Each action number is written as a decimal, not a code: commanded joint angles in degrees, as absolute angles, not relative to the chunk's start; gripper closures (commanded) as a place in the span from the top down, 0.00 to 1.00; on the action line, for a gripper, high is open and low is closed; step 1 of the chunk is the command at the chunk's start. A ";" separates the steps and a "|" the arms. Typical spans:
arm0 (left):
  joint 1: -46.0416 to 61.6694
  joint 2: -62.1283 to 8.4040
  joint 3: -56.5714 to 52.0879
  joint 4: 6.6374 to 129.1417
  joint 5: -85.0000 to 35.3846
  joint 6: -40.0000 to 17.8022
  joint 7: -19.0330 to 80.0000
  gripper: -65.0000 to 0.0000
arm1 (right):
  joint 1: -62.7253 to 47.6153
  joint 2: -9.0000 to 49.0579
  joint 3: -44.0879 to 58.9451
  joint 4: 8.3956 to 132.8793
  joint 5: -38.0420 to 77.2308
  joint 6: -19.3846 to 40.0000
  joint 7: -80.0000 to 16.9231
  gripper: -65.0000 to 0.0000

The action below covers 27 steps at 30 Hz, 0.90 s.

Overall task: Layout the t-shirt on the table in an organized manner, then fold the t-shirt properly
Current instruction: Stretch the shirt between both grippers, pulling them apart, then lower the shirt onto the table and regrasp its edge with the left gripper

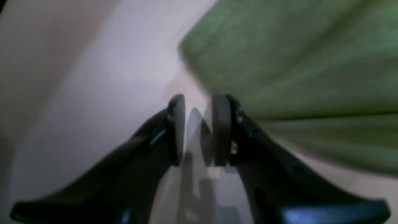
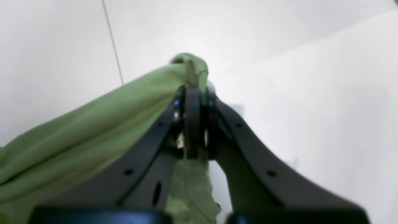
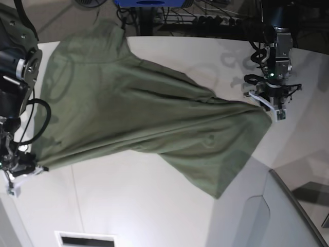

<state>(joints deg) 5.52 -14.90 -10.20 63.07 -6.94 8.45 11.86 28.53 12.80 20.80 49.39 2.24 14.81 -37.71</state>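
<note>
The olive-green t-shirt [image 3: 144,103] lies spread across the white table [image 3: 128,206], wrinkled, with one corner near the arm on the right. My left gripper [image 3: 268,105] is beside that corner. In the left wrist view the left gripper [image 1: 198,130] is open with bare table between its pads, and the shirt [image 1: 295,62] lies just to its right. My right gripper [image 3: 28,169] is at the shirt's left edge. In the right wrist view the right gripper [image 2: 194,124] is shut on a bunch of the shirt [image 2: 93,124], which is lifted off the table [image 2: 279,62].
A grey angled panel [image 3: 257,216] stands at the bottom right. Cables and a blue object [image 3: 149,2] lie beyond the table's far edge. A white slotted piece [image 3: 85,240] is at the bottom edge. A thin dark seam [image 2: 112,43] runs across the tabletop.
</note>
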 commanded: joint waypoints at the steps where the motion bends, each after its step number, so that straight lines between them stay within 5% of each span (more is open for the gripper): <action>1: 4.62 -15.60 -11.12 64.92 -6.55 8.75 11.03 0.21 | 30.64 13.93 20.88 51.47 2.24 14.64 -36.35 0.00; 13: -5.58 -13.58 -3.47 66.33 -6.46 8.75 11.12 0.21 | 31.16 13.58 20.97 51.91 2.24 11.38 -27.82 0.02; 17: -6.02 -12.79 -3.38 66.59 -6.46 8.75 11.21 0.21 | 31.16 13.93 20.53 51.82 2.15 3.03 -20.97 0.13; 22: -4.79 -12.97 -4.00 66.68 -6.55 8.75 11.21 0.21 | 31.43 14.11 20.35 52.26 2.15 0.84 -21.85 0.51; 27: 0.13 -14.02 -4.18 69.76 -6.81 8.48 11.21 0.23 | 27.12 14.11 20.70 60.53 2.15 0.92 -30.90 0.49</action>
<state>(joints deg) 0.91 -13.23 -3.92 68.75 -6.90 8.25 12.56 25.56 12.91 20.40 59.72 2.24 1.17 -32.67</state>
